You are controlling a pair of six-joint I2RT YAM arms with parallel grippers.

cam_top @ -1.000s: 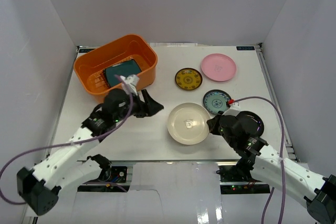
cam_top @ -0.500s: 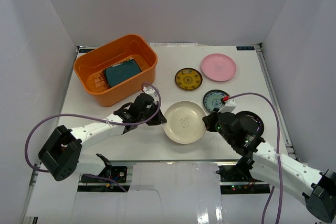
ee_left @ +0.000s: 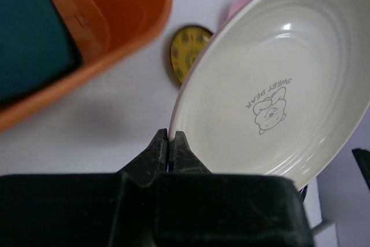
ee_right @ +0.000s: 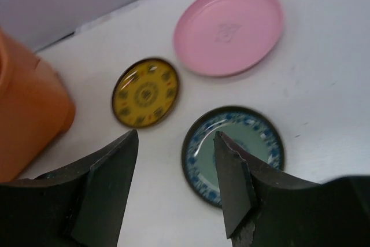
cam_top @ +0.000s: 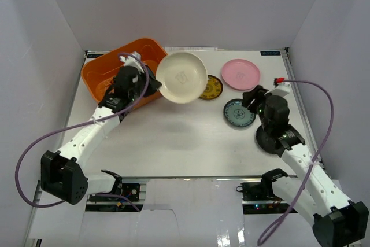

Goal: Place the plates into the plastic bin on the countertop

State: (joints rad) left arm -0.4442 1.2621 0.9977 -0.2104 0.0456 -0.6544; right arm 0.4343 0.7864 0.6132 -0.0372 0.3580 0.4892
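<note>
Lifted from the worktop (cam_top: pixel 173 137) since a second ago, the round cream plate (cam_top: pixel 181 77) is now held in the air just beside the right end of the plastic bin (cam_top: pixel 94 76), with its hollow face turned up towards the top camera. It is gripped at its rim by the left jaws, which are seen pinched tight on the edge in the left wrist view. The right jaws, which were at the cream plate's right edge a second ago, have been carried to the right side of the worktop and are now parted wide over the blue-green patterned plate (ee_right: pixel 243 148). A teal square plate (ee_left: pixel 29 39) is seen lying inside the bin. The gold-patterned plate (cam_top: pixel 213 89) is partly covered in the top view by the raised cream plate. The pink plate (cam_top: pixel 240 74) lies near the far edge, and the glossy black plate (cam_top: pixel 263 142) is largely hidden beneath the right arm.
</note>
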